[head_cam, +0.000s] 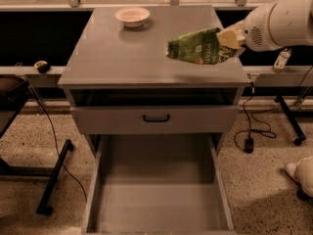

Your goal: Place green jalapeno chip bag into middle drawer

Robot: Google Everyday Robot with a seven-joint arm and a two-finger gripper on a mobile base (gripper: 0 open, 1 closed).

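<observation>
The green jalapeno chip bag [195, 47] hangs in the air just above the right side of the cabinet top [122, 53], its free end pointing left. My gripper [231, 37] is shut on the bag's right end, at the tip of the white arm coming in from the right. The middle drawer [156, 199] is pulled out wide open at the bottom of the view. Its flat gray floor shows nothing inside. It lies below and in front of the bag.
A pale round bowl [132, 16] sits at the back left of the top. A closed gray drawer front with a black handle [156, 118] is above the open drawer. A black stand leg [54, 180] and cables lie on the floor at left and right.
</observation>
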